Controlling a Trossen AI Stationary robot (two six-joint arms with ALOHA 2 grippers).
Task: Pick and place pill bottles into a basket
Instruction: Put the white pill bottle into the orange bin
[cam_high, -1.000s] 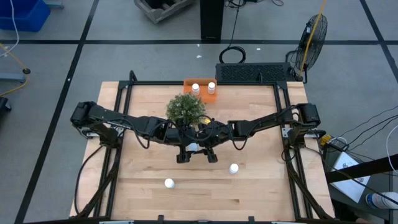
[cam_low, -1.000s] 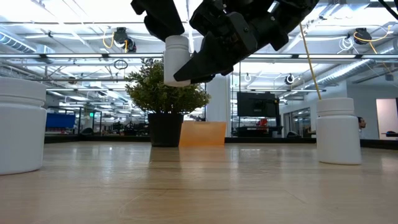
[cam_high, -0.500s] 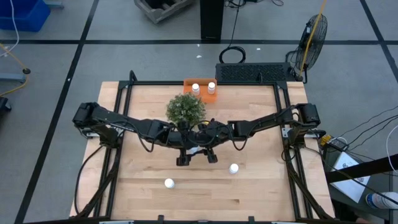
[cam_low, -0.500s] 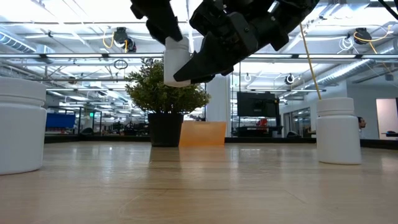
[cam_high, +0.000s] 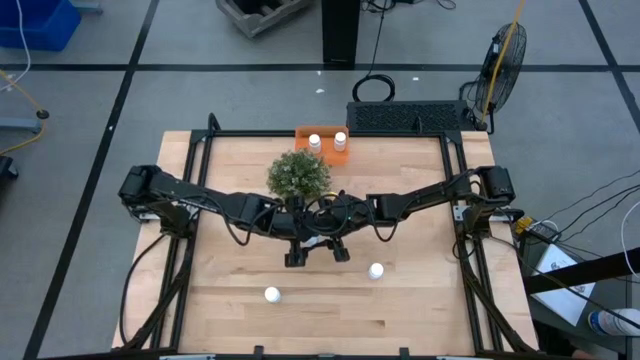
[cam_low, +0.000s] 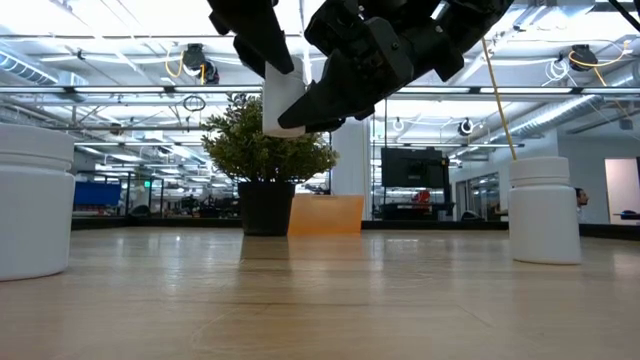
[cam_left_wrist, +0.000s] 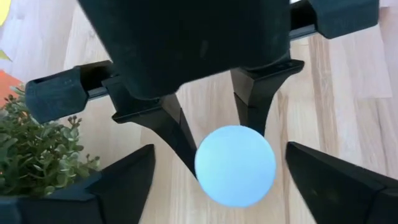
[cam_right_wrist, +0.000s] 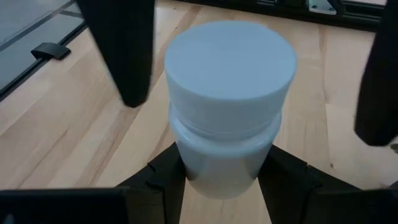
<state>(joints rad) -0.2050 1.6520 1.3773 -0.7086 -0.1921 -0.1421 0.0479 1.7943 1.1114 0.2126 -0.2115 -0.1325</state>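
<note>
A white pill bottle (cam_low: 283, 100) is held upright in the air over the table's middle, in front of the plant (cam_high: 298, 175). My right gripper (cam_right_wrist: 224, 180) is shut on it. My left gripper (cam_left_wrist: 217, 168) is open above it, with one finger (cam_left_wrist: 124, 180) on each side of the cap and a gap to both. Two more bottles (cam_high: 271, 294) (cam_high: 376, 270) stand on their bases on the table near the front. Two bottles (cam_high: 314, 142) (cam_high: 340, 139) stand in the orange basket (cam_high: 302, 133) at the far edge. My right gripper pinches the bottle's body below the cap (cam_right_wrist: 217, 168) between its two fingers. It comes from the table's right, slanting down (cam_low: 340, 90). The bottle is upright, cap up, lifted clear of the table.
The potted plant (cam_low: 268, 160) stands between the grippers and the basket (cam_low: 325, 215). The loose bottles show large in the low view at the left (cam_low: 35, 200) and right (cam_low: 545, 210). Black rails frame the table's left and right sides (cam_high: 190, 200).
My left gripper has moved a little down and toward the bottle; one of its fingers now stands in front of the cap in the low view. The right gripper and the bottle have kept still.
</note>
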